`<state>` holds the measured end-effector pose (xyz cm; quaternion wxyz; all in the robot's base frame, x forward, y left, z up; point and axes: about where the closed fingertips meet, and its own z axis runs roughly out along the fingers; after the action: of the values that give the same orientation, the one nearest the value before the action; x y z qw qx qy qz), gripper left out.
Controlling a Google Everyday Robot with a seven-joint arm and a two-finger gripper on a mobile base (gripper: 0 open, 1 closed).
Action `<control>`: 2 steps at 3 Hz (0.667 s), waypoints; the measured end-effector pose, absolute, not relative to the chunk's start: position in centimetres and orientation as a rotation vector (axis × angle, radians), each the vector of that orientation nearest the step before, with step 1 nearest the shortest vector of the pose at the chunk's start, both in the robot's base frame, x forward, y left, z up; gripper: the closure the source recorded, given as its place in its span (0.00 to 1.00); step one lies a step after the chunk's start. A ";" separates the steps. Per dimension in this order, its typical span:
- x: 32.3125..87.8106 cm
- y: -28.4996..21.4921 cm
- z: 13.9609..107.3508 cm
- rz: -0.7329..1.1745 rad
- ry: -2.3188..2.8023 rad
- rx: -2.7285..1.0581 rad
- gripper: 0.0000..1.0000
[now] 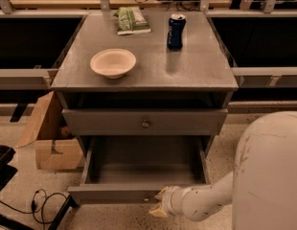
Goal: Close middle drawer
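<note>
The middle drawer (110, 194) of the grey cabinet is pulled far out. Its deep, empty grey box (143, 162) faces up and its flat front is toward me. My gripper (160, 202) is low near the middle of that front, just right of the knob. The knob itself is in view. The top drawer (187, 122) above is shut, with its small round knob (145, 124) showing. The lowest drawer is hidden under the open one.
On the cabinet top (206, 71) are a pale bowl (113, 63), a blue can (176, 31) and a green packet (132, 20). An open cardboard box (48, 138) stands at the cabinet's left, with cables (43, 202) on the floor. My white arm housing (268, 176) fills the lower right.
</note>
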<state>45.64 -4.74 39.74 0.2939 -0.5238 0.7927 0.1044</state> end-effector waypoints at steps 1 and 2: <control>45.6 -4.7 39.7 0.278 2.111 -1.395 0.00; 45.6 -4.7 39.7 0.278 2.110 -1.395 0.03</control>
<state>45.64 -4.74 39.73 0.2939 -0.5238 0.7927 0.1045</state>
